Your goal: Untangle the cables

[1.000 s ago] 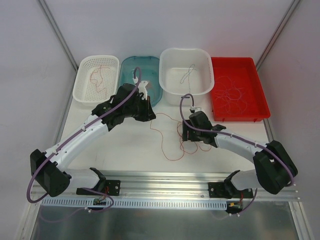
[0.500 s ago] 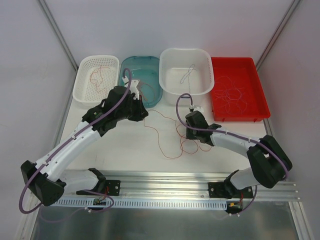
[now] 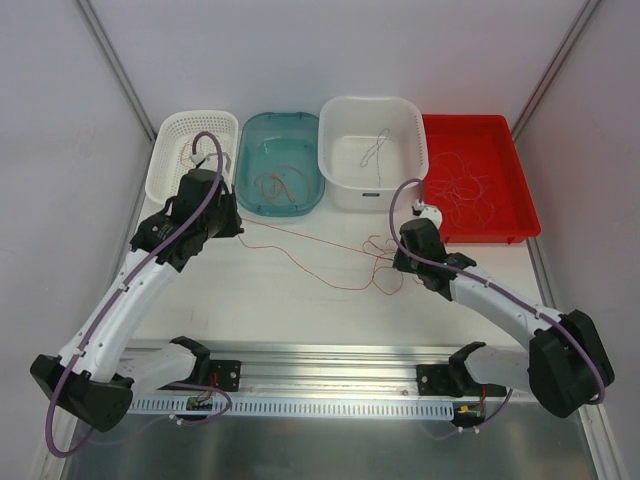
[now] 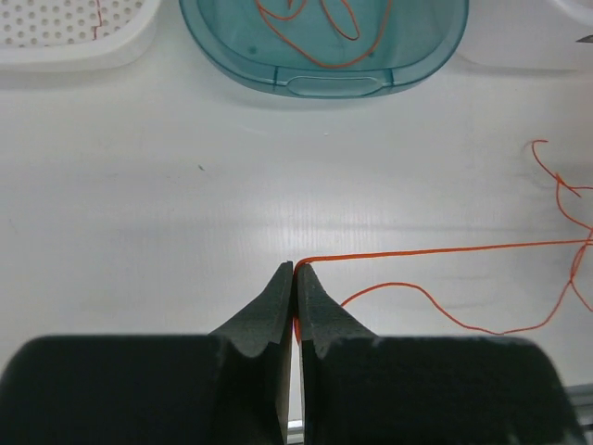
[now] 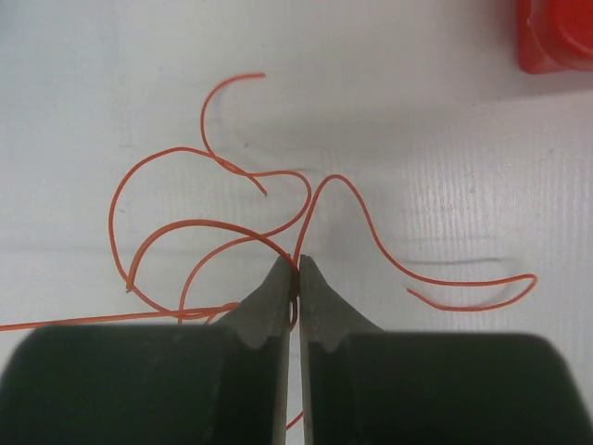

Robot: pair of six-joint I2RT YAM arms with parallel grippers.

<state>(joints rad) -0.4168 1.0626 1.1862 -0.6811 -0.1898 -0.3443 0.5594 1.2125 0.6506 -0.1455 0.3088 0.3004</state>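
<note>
Your cables out on the worktop are hair-thin, orange-red stuff. The longest bit runs pulled straight from the left hand across to the right hand. A slacker strand sags toward you under it, and a little tangle of curls sits right at the right hand's tips. More wire is in the bins: lots of loops in the red tray, one pale grey piece in the white tub, a few orange loops in the teal tub and a bit of red in the mesh basket.

The worktop is plain white with pale walls around it. The bins sit in a row along the far side, and there's a metal rail at the near edge.

Your left arm is stretched long, with its hand just in front of the basket and teal tub. The right arm is bent lower, with its hand near the red tray's near-left corner. Both hands are pinched fully closed on orange wire: the left on the end of the straight run, the right on a strand in the tangle.
</note>
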